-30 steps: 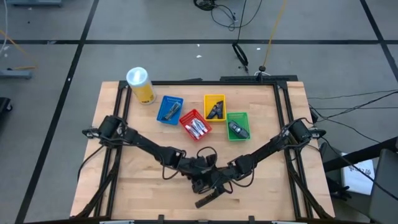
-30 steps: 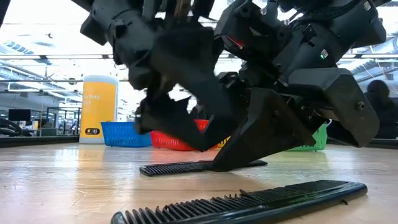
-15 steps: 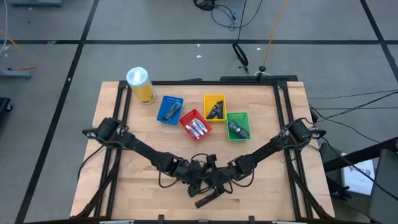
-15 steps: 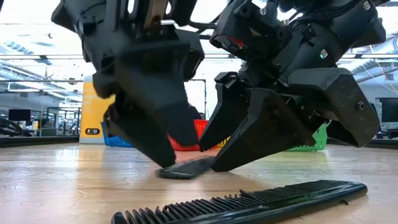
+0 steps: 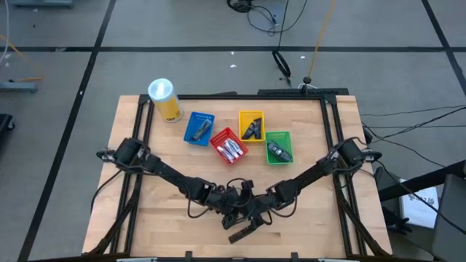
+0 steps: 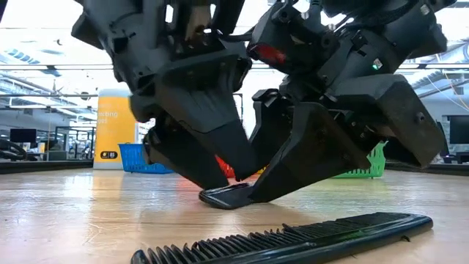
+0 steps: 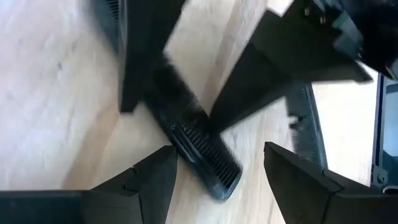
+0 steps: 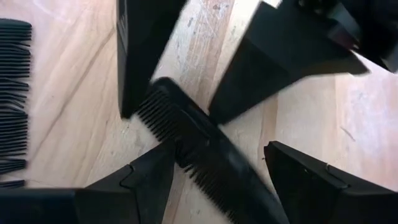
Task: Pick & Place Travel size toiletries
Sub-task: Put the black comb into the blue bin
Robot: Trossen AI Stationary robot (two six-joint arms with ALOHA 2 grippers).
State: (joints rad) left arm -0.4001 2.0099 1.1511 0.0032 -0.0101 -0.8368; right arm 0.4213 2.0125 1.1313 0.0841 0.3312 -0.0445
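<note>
Red basket point(image 5: 228, 146) holds silvery tubes point(image 5: 232, 151); green basket point(image 5: 279, 148), dark pieces point(image 5: 275, 152).

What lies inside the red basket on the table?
In the red basket, silvery-white mini tubes lie side by side, several of them; the exact count and anything beneath them cannot be made out. In the low view the grippers cover most of this basket.

The yellow canister point(image 6: 116, 128) carries pale lettering and a small dark label near its base, but neither is legible. No other text can be read.
</note>
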